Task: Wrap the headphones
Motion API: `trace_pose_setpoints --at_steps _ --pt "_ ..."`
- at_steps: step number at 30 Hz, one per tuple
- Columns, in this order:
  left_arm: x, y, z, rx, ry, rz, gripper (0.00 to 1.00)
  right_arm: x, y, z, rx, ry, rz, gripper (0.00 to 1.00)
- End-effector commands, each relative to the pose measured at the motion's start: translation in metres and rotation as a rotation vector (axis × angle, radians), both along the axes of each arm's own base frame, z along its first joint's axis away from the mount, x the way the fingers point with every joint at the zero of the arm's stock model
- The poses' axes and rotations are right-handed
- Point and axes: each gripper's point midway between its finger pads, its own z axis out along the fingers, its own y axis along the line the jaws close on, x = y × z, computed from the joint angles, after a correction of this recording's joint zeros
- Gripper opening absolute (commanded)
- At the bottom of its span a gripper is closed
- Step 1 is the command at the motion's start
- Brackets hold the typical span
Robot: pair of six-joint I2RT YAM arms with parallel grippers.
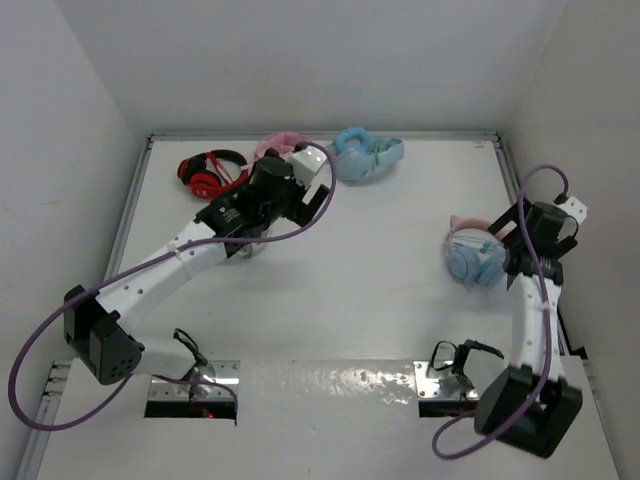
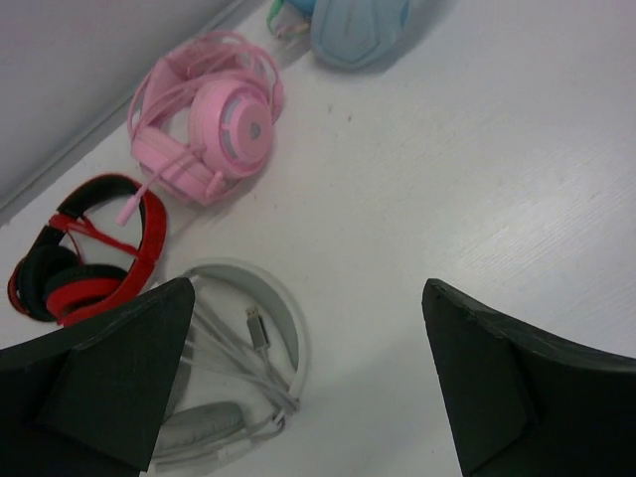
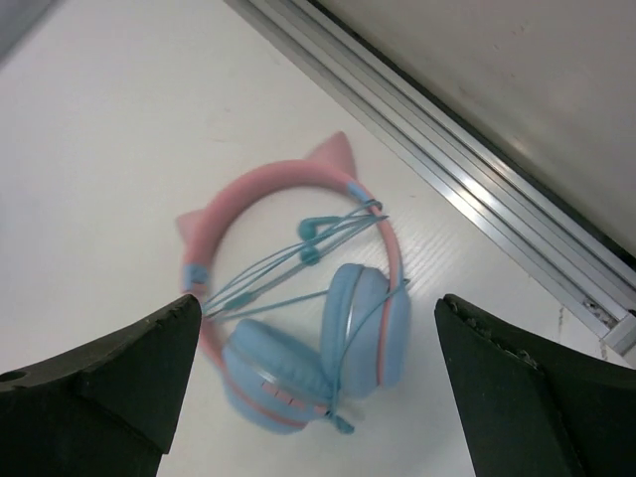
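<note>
Both of our tools are standing released right now. We are holding the right gripper (image 3: 316, 306) with its jaws spread wide, grasping nothing, and it is hovering well above the headphones (image 3: 368, 328). The headphones are lying flat on the white table (image 1: 380, 300) at its right side, close to the metal rail (image 3: 477, 179) running along that edge. In the right wrist view the pink cat-ear headband is arching over the two light blue earcups, which are sitting side by side. The teal cable (image 3: 310, 231) is crossing the gap inside the headband in several strands and passing around the earcups. Where its end is sitting, we cannot tell.

We are holding the left gripper (image 2: 308, 348) open as well, with nothing between its jaws, well apart from the headphones and over the left half of the table. White headphones (image 2: 238, 388) with a grey cord are lying beneath it. Beyond them, red-and-black headphones (image 2: 84, 258), an all-pink pair (image 2: 209, 129) and a light blue pair (image 2: 358, 25) are resting along the back wall.
</note>
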Motion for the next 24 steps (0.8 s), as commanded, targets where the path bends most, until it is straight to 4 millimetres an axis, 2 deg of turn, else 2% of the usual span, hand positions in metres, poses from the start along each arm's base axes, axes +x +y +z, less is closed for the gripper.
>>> trace_pose_setpoints --at_steps 1,3,4,5,6,8,9,10,11,12,13,14,15,17,18,20,21,22,24 --pt "-0.014 0.029 -0.020 0.120 0.007 0.017 0.96 -0.010 0.026 0.032 0.006 -0.140 0.093 0.99" --pt "-0.026 0.047 -0.029 0.205 -0.008 -0.001 0.96 -0.015 0.045 0.035 0.040 -0.218 0.157 0.99" --pt "-0.038 0.057 -0.057 0.272 0.034 -0.026 0.96 -0.022 0.054 0.021 0.067 -0.225 0.173 0.99" --pt "-0.048 0.067 -0.059 0.287 0.020 -0.042 0.96 -0.028 0.063 0.035 0.065 -0.309 0.188 0.99" --pt "-0.061 0.082 -0.091 0.368 0.058 -0.068 0.96 -0.032 0.076 0.023 0.099 -0.318 0.239 0.99" --pt "-0.072 0.099 -0.105 0.398 0.052 -0.057 0.97 -0.041 0.088 0.019 0.135 -0.360 0.251 0.99" --pt "-0.084 0.110 -0.116 0.406 0.050 -0.059 0.98 -0.047 0.094 0.026 0.131 -0.415 0.263 0.99" --pt "-0.088 0.114 -0.118 0.398 0.039 -0.058 0.98 -0.051 0.100 0.013 0.161 -0.399 0.268 0.99" --pt "-0.094 0.118 -0.110 0.358 -0.001 -0.050 0.99 -0.053 0.108 0.014 0.172 -0.421 0.294 0.99" --pt "-0.100 0.122 -0.121 0.354 0.003 -0.048 1.00 -0.054 0.111 0.009 0.185 -0.418 0.305 0.99" --pt "-0.102 0.121 -0.120 0.324 -0.018 -0.050 1.00 -0.055 0.117 -0.003 0.208 -0.402 0.323 0.99" --pt "-0.108 0.126 -0.123 0.292 -0.040 -0.039 1.00 -0.057 0.120 -0.003 0.209 -0.413 0.336 0.99" --pt "-0.110 0.127 -0.124 0.270 -0.055 -0.029 1.00 -0.058 0.123 -0.012 0.220 -0.401 0.347 0.99" --pt "-0.112 0.129 -0.117 0.182 -0.109 0.011 1.00 -0.059 0.132 -0.016 0.229 -0.405 0.395 0.99" --pt "-0.114 0.131 -0.128 0.170 -0.100 0.027 1.00 -0.060 0.135 -0.018 0.225 -0.416 0.416 0.99" --pt "-0.114 0.129 -0.126 0.075 -0.129 0.060 1.00 -0.061 0.141 -0.023 0.211 -0.404 0.458 0.99" --pt "-0.116 0.128 -0.137 0.071 -0.113 0.055 1.00 -0.062 0.141 -0.029 0.205 -0.391 0.464 0.99" --pt "-0.119 0.125 -0.140 0.081 -0.106 0.024 1.00 -0.063 0.142 -0.032 0.194 -0.382 0.474 0.99" --pt "-0.115 0.129 -0.134 0.071 -0.111 0.067 1.00 -0.061 0.149 -0.039 0.201 -0.384 0.514 0.99"
